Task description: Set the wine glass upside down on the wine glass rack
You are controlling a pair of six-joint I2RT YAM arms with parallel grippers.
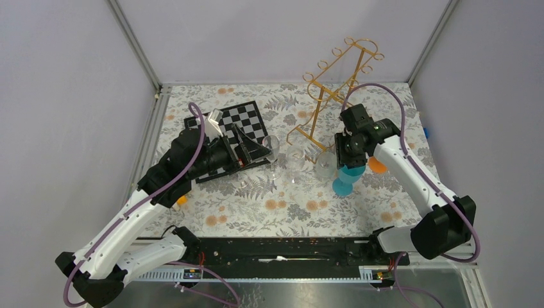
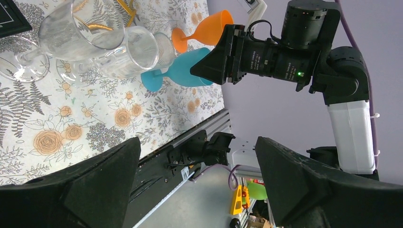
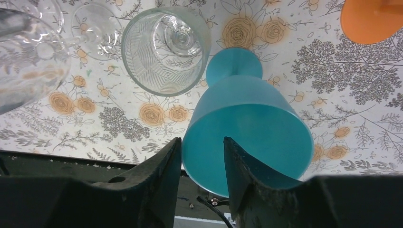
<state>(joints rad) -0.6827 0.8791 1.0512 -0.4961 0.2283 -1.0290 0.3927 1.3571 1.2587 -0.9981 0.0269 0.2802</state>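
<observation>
A teal wine glass (image 1: pixel 346 178) (image 3: pixel 247 118) (image 2: pixel 180 71) stands with its foot on the floral tablecloth at centre right. My right gripper (image 1: pixel 350 160) (image 3: pixel 202 140) comes down over its rim. The jaws are open, with one finger outside the bowl wall and the other inside the bowl. The gold wire wine glass rack (image 1: pixel 333 90) stands behind it at the back of the table. My left gripper (image 1: pixel 262 151) (image 2: pixel 197 142) hangs wide open over the chessboard's edge with nothing between its fingers.
Four clear glasses (image 1: pixel 271 151) (image 1: pixel 295 157) (image 1: pixel 325 165) stand in a row left of the teal one. An orange glass (image 1: pixel 377 165) (image 3: pixel 370 19) stands to its right. A black-and-white chessboard (image 1: pixel 240 119) lies at the back left. Enclosure walls ring the table.
</observation>
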